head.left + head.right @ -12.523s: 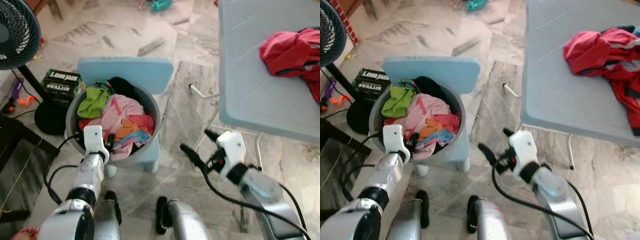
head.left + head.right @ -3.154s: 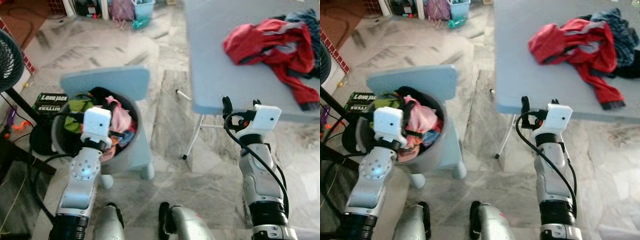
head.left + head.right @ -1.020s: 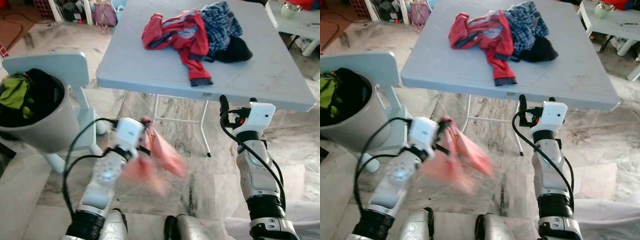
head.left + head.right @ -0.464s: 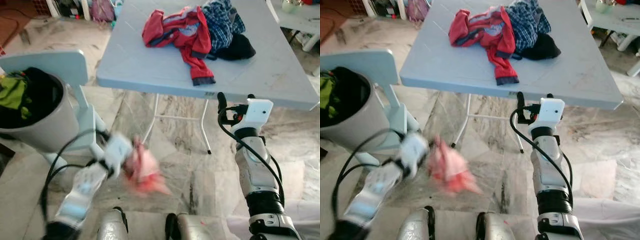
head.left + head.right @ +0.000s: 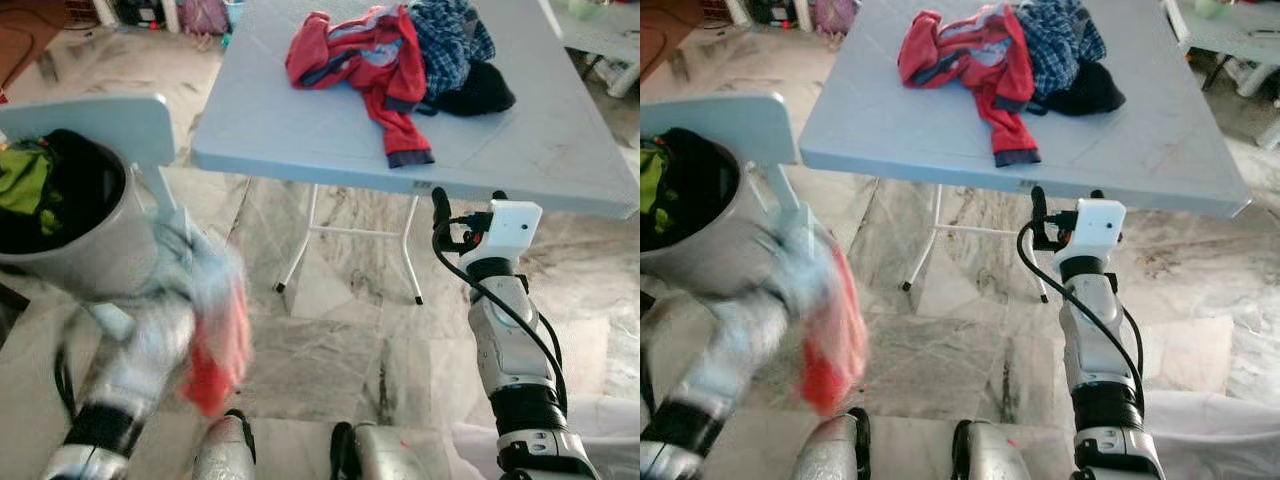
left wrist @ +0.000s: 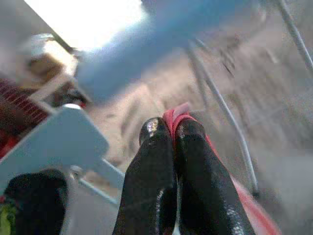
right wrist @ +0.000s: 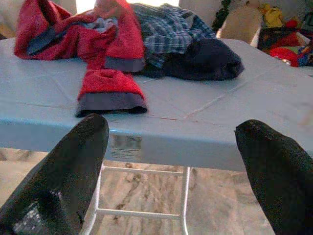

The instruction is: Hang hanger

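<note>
Marble-patterned floor (image 5: pixel 340 330), grey and white, on which a folding table (image 5: pixel 300 140) with a pale blue top and white metal legs is set.

Item: heap of clothing, laid toward the far edge of the tabletop. A red jacket (image 5: pixel 365 60) is noted, with one sleeve stretched toward the near edge; a blue plaid shirt (image 5: pixel 450 35) and a dark garment (image 5: pixel 480 92) are bunched just beside it, touching.

Item: grey laundry bucket (image 5: pixel 95 250), seated on a pale blue chair (image 5: pixel 110 125) close beside the table, on the robot's left. Green and black cloth is seen inside.

Item: left gripper (image 6: pixel 171 132). Fingers are pressed together on a fold of red cloth (image 6: pixel 178 117), which is pinched between the tips. In the head views this arm is blurred, low beside the bucket, with the red cloth hanging beneath it.

Item: right gripper (image 7: pixel 171 152). Fingers (image 7: pixel 68 166) are spread wide apart, with nothing between them, and are pointed at the near edge of the tabletop, just short of it.

Item: hanger. None can be made out.
</note>
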### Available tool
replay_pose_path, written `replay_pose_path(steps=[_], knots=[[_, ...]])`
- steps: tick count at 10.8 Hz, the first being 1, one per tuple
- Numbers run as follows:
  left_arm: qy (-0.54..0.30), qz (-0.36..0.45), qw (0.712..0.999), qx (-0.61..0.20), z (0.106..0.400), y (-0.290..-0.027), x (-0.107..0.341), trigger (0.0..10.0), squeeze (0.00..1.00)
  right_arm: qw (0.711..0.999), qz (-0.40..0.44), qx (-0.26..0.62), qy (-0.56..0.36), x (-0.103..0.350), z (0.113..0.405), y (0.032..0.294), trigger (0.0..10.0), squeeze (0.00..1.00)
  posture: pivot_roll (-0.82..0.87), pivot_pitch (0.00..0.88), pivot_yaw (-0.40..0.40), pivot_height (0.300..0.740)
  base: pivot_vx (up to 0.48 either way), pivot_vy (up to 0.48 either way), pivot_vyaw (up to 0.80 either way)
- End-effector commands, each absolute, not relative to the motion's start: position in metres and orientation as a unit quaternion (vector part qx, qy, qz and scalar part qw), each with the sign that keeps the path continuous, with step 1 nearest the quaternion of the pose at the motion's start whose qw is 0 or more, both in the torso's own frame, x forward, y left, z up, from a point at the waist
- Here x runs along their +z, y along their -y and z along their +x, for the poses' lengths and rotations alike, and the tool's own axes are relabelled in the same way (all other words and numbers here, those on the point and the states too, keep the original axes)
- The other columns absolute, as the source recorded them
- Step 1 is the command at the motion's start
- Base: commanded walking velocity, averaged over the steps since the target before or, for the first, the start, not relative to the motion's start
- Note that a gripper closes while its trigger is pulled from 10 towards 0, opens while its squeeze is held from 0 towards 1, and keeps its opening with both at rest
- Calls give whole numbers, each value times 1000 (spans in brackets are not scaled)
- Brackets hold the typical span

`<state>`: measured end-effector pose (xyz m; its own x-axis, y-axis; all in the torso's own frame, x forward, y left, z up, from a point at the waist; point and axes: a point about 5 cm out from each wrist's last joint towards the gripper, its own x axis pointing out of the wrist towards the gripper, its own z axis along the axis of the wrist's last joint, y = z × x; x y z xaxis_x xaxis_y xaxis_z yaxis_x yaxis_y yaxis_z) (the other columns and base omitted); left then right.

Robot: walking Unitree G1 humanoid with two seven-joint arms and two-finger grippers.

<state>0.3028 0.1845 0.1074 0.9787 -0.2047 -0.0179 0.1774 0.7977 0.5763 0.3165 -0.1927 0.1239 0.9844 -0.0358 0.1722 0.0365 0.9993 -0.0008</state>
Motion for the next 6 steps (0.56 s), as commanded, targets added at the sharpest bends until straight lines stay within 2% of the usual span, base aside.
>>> replay_pose_path(steps=[1, 2, 3, 4, 5, 6], knots=[[-27, 294, 943, -150, 290, -191, 84, 10000, 0, 997, -4, -22, 75, 119, 315, 195, 10000, 0, 8, 195, -65, 740, 0, 0, 0], [-65, 292, 930, -213, 282, -187, 70, 10000, 0, 997, -4, -23, 75, 119, 316, 195, 10000, 0, 12, 194, -66, 740, 0, 0, 0], [-178, 413, 812, -372, 246, -196, 26, 10000, 0, 997, -4, -20, 75, 120, 317, 193, 10000, 0, 15, 193, -63, 740, 0, 0, 0], [-164, 421, 841, -297, 260, -206, 31, 10000, 0, 997, -4, -21, 75, 119, 318, 193, 10000, 0, 13, 192, -62, 740, 0, 0, 0], [-110, 353, 906, -206, 280, -203, 53, 10000, 0, 997, -4, -22, 72, 119, 317, 193, 10000, 0, 15, 190, -64, 740, 0, 0, 0], [-81, 305, 930, -186, 286, -198, 65, 10000, 0, 997, -5, -22, 70, 117, 316, 193, 10000, 0, 15, 190, -64, 740, 0, 0, -694]])
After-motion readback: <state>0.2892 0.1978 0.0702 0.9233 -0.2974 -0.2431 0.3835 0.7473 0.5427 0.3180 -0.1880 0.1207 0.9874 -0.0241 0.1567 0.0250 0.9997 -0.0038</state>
